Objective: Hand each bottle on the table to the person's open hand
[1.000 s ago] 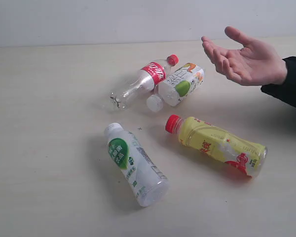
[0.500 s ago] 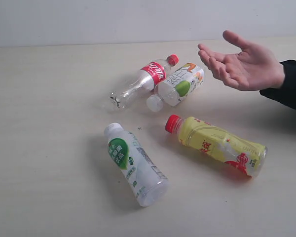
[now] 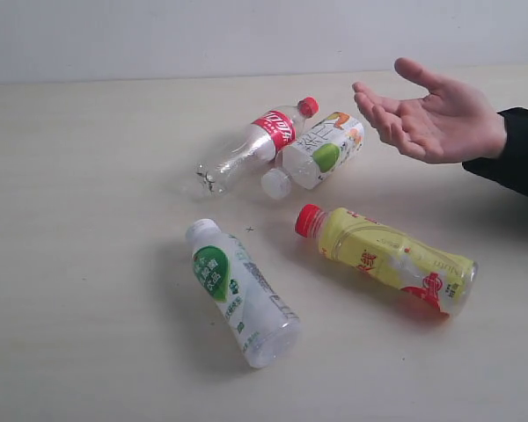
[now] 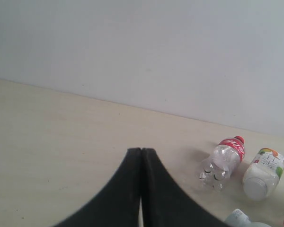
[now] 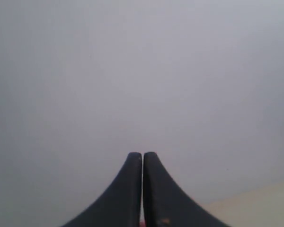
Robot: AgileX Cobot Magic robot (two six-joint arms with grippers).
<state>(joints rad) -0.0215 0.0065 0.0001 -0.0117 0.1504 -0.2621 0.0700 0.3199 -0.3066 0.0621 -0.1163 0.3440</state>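
Four small plastic bottles, all lying on their sides on the table (image 3: pixel 88 220), a flat, matte, pale beige surface with a couple of tiny dark specks.

The red-label bottle (image 3: pixel 255 145) is clear, ribbed and empty-looking, with a red cap pointing toward the far edge and a bumpy, lobed base. Snug beside it is the fruit-label bottle (image 3: pixel 321 151): stubbier, with a white wrap printed with a green and an orange fruit, and its white cap toward the near side. Both sit around the middle of the table.

Nearer the camera, the yellow bottle (image 3: pixel 392 259) lies on the right. It has translucent yellow plastic with a pinched waist, a red cap and red print near its base. The green-label bottle (image 3: pixel 242 290) lies on the left: milky whitish, smooth, widening toward the bottom, with a white cap and a green patch on the label. These two are well apart.

A person's hand (image 3: pixel 436 114) hovers palm-up above the far right of the table, fingers loosely spread, with a dark sleeve (image 3: pixel 519 149) behind it. It holds nothing.

The left gripper (image 4: pixel 141 152) has smooth black fingers pressed flat together, nothing between them. Same with the right gripper (image 5: pixel 142 155), clamped on itself and facing a plain grey-white wall (image 5: pixel 142 71).
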